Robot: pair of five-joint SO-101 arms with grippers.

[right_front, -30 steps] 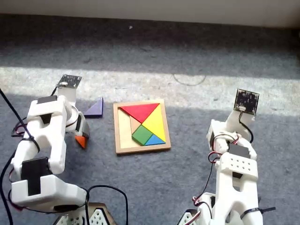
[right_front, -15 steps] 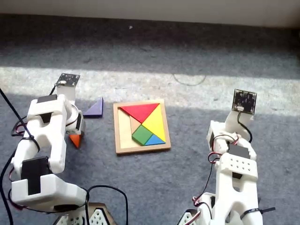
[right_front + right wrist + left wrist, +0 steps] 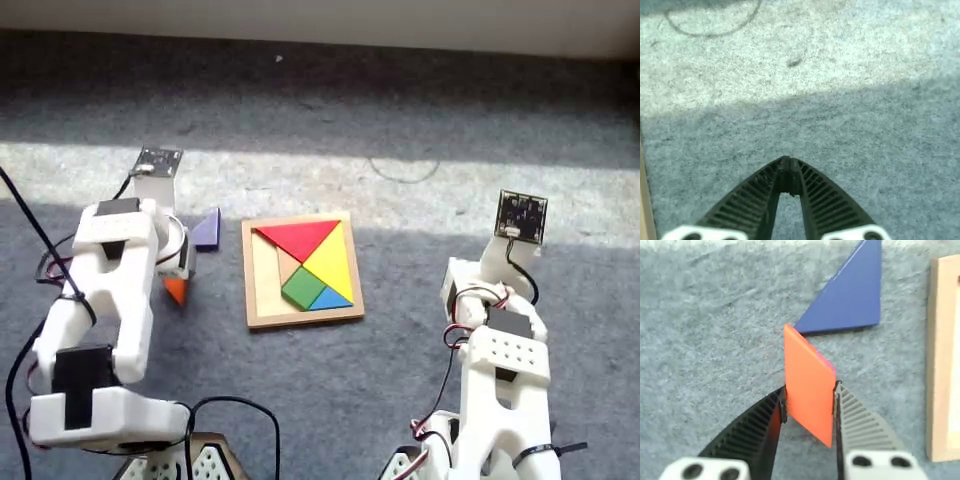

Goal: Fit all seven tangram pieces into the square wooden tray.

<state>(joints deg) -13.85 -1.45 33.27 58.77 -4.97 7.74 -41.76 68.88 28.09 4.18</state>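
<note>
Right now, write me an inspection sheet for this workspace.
Surface: grey carpet, a sunlit band across it.
Job's things: wooden tray holds coloured pieces, with bare wood on the left arm's side; purple triangle lies on the carpet beside the tray; orange piece is in the left hand.
Clutter: thin dark loop on the carpet.
Hands: left hand shut on the orange piece; right hand shut, empty.
Cables: black wires by the left arm's base.
Surroundings: pale wall strip at the far edge.
</note>
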